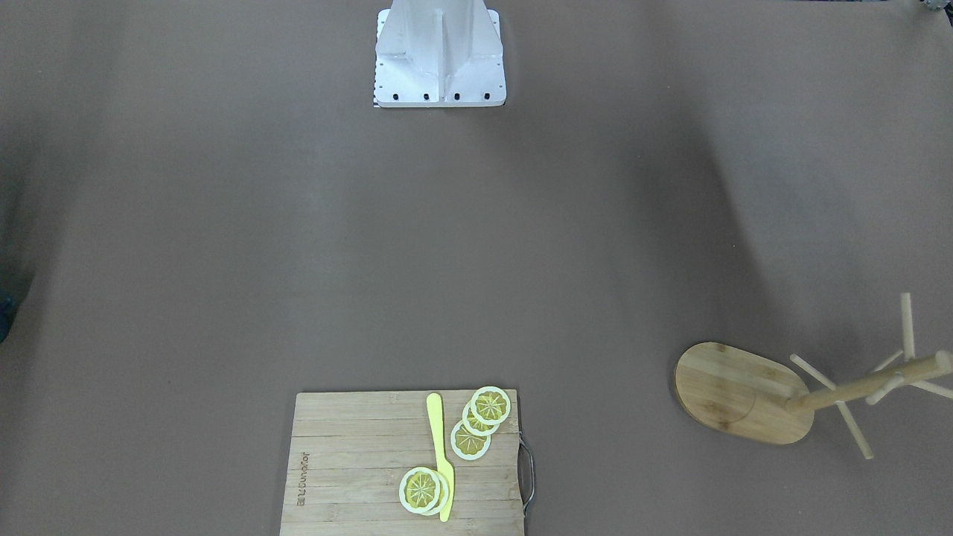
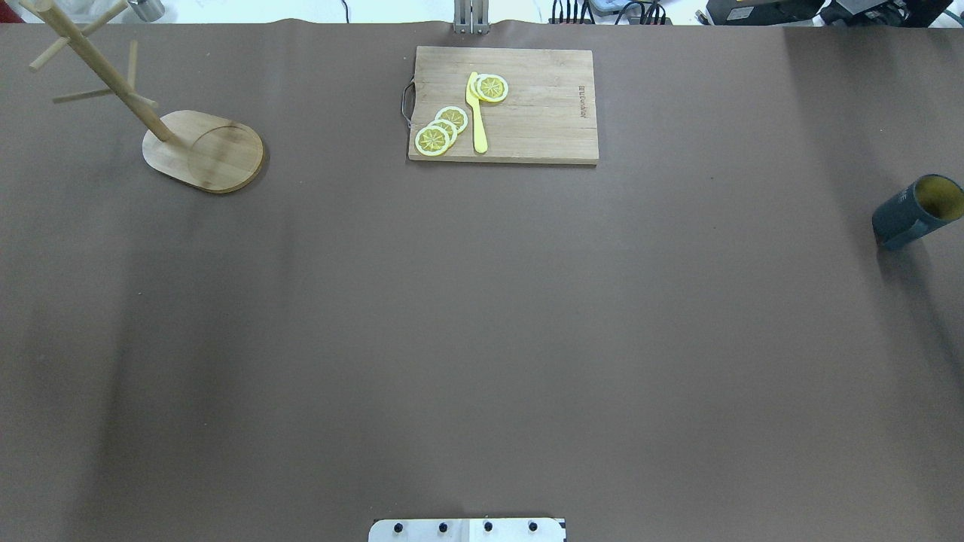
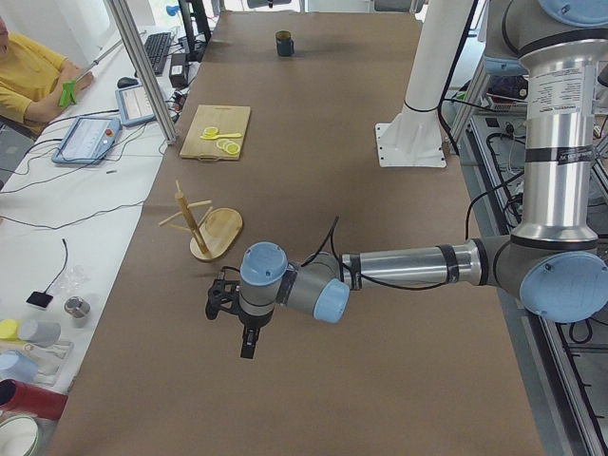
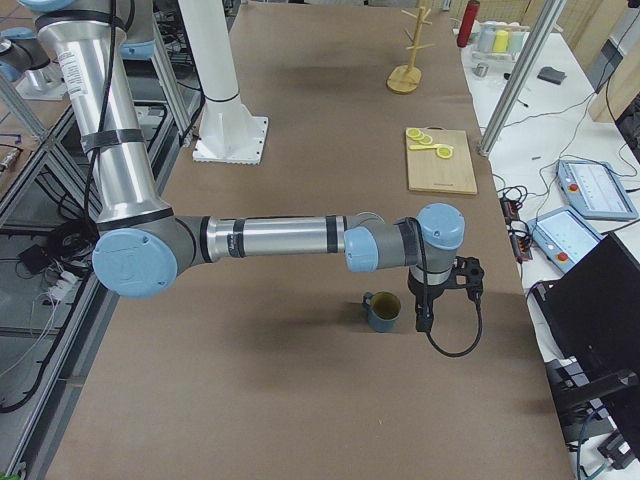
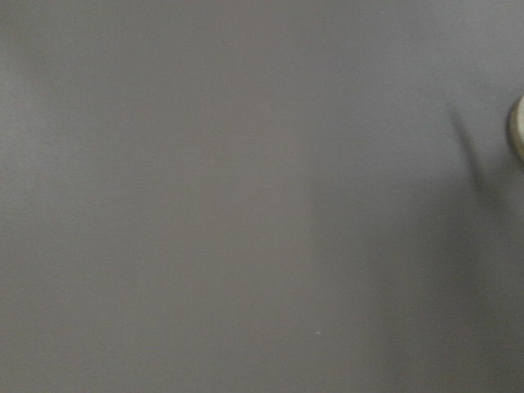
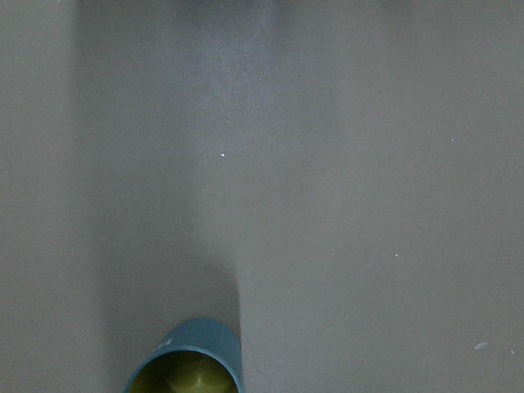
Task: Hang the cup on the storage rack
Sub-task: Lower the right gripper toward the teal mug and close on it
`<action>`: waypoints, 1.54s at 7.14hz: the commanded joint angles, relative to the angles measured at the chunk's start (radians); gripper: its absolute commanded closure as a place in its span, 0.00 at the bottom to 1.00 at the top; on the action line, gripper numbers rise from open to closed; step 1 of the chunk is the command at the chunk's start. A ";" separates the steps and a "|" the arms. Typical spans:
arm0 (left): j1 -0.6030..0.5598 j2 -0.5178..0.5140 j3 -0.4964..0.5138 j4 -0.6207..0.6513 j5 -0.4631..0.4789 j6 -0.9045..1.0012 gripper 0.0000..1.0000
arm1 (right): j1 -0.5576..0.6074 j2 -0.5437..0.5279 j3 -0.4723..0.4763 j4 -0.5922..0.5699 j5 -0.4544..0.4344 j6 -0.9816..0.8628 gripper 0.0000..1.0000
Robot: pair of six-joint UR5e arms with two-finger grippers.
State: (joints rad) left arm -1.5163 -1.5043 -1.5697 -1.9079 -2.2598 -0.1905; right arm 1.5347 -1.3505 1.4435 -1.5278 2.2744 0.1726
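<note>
The cup (image 2: 919,211), a dark teal-blue mug with a yellowish inside, stands upright at the table's far right; it also shows in the exterior right view (image 4: 383,311), the exterior left view (image 3: 284,43) and at the bottom of the right wrist view (image 6: 188,362). The storage rack (image 2: 203,150), a bamboo mug tree with an oval base, stands at the far left with bare pegs (image 1: 864,387) (image 3: 204,223) (image 4: 410,50). My right gripper (image 4: 424,318) hangs just beside the cup. My left gripper (image 3: 247,344) hovers near the rack. I cannot tell whether either is open or shut.
A wooden cutting board (image 2: 527,128) with lemon slices (image 2: 440,132) and a yellow knife (image 2: 477,113) lies at the table's far middle edge. The robot's white base (image 1: 439,52) is at the near middle. An operator (image 3: 28,81) sits beside the table.
</note>
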 commanded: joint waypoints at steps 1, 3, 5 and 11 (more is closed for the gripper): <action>-0.025 0.041 -0.160 0.242 -0.205 0.000 0.02 | -0.014 -0.116 0.144 -0.072 -0.077 -0.033 0.00; -0.021 0.114 -0.164 0.230 -0.207 -0.007 0.02 | -0.014 -0.166 0.254 -0.158 -0.052 -0.031 0.00; -0.019 0.116 -0.159 0.228 -0.207 -0.048 0.02 | -0.018 -0.167 0.255 -0.150 0.025 -0.033 0.00; -0.018 0.099 -0.154 0.049 -0.205 -0.086 0.02 | -0.136 -0.070 0.031 -0.075 0.083 -0.001 0.00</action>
State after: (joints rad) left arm -1.5340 -1.4034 -1.7222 -1.8310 -2.4658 -0.2749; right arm 1.4135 -1.4789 1.5664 -1.6115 2.3633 0.1694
